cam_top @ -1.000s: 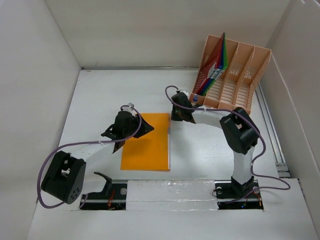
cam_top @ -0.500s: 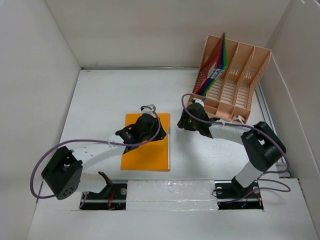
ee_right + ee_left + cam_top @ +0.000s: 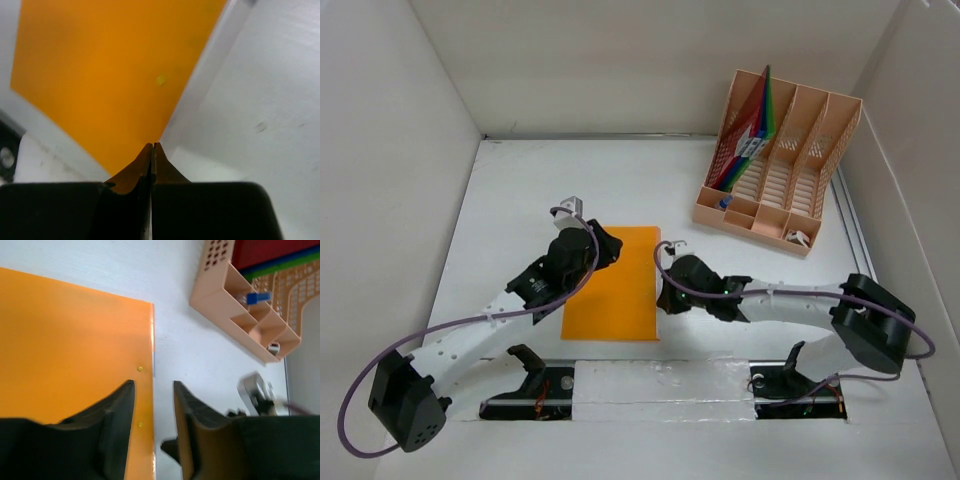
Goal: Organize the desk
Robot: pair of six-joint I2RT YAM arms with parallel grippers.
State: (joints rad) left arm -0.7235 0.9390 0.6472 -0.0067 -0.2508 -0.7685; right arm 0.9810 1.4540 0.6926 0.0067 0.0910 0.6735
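The white desk [image 3: 520,190] bears an orange folder [image 3: 612,290] lying flat near the front middle. My left gripper [image 3: 610,250] hovers over the folder's far left part, jaws open and empty. In the left wrist view the left gripper [image 3: 152,392] looks along the folder's [image 3: 65,340] right edge. My right gripper [image 3: 664,300] is low at the folder's right edge near its front corner. In the right wrist view the right gripper [image 3: 152,146] is shut with nothing between its fingers, its tip at the folder's [image 3: 110,75] white-edged side.
A peach slotted file rack [image 3: 790,160] stands at the back right, with coloured folders [image 3: 757,118] in its left slot and small items in its front trays. It also shows in the left wrist view [image 3: 235,305]. White walls close three sides.
My right arm has swung from the file rack down to the folder's right edge. My left gripper has shifted over the folder, first right, then back toward its far left.
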